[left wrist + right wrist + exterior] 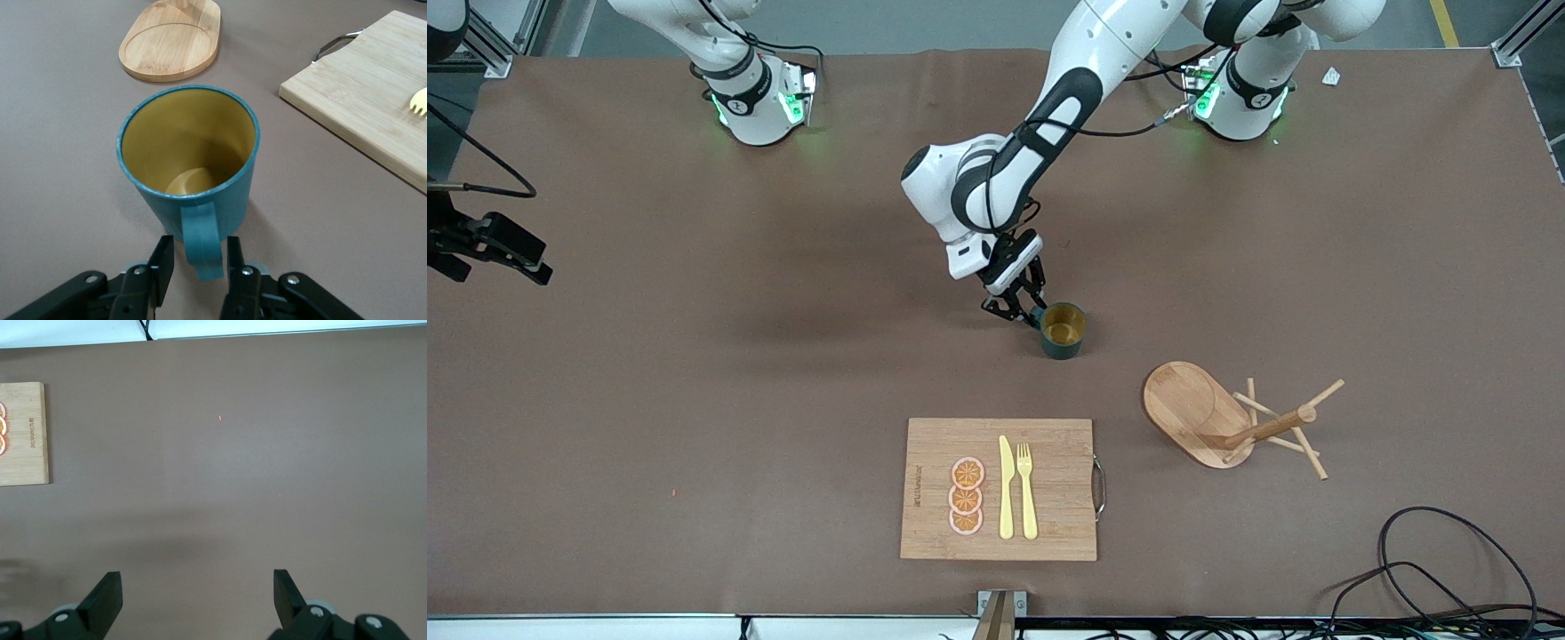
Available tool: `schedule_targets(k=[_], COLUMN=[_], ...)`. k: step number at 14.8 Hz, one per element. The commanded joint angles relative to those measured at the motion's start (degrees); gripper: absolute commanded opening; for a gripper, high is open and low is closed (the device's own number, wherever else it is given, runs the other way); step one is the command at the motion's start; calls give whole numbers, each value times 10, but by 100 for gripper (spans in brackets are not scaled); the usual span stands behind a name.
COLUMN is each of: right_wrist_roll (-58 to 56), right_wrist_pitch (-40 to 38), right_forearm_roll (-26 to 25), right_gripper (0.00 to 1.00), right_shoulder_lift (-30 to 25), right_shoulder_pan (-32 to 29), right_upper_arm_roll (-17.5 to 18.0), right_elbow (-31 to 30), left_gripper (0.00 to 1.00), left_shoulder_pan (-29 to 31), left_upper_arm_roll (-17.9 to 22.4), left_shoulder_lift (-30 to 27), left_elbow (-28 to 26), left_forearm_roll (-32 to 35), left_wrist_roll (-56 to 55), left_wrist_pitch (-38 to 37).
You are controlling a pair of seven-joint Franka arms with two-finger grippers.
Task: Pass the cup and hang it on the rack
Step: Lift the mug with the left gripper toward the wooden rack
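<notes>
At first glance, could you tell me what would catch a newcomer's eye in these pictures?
The left gripper straddles the cup by its handle at mid-table. The rack stands toward the left arm's end, nearer the front camera. The right gripper waits open over bare table.

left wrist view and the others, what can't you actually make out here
- Cup handle: the left gripper fingers flank it in the left wrist view, contact unclear; in the front view the gripper hides the handle.
- Rack: the left wrist view's edge cuts off its post and pegs.
- Cutting board: mostly cropped in the right wrist view.
- Right gripper: open over bare table; in the front view the edge cuts off its arm.
</notes>
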Motion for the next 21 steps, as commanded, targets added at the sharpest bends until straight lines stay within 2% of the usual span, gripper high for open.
schedule_targets(k=[1,3,4,9,12,17,21], right_wrist_roll=[-2,-2,-2,-2,-2,-3,-5], right_wrist_pitch=[-6,-5,-5,-2,-4,-6,-6], right_forearm_roll=[-6,-6,-5,-6,-5,58,57], right_gripper=[100,100,100,100,100,100,100], right_shoulder_lift=[0,1,1,2,2,4,4], right_shoulder_pan=[-9,-10,-11,-11,-11,-40,-41], right_upper_arm_roll=[8,8,8,7,8,7,7], right_elbow=[10,12,12,12,12,12,12], left_gripper=[15,3,1,0,0,0,0], left_shoulder_pan=[-5,-2,0,53,86,145,192], left_upper_arm_roll=[5,5,5,-4,-6,-4,-4], left_shoulder_lift=[9,3,-1,-24,-59,-144,-188], left_elbow=[24,33,39,86,102,101,101], left_forearm_roll=[10,10,9,-23,-90,-242,-369], left_wrist_roll=[1,5,16,61,116,216,288], left_wrist_pitch=[-7,-7,-7,-1,26,51,52])
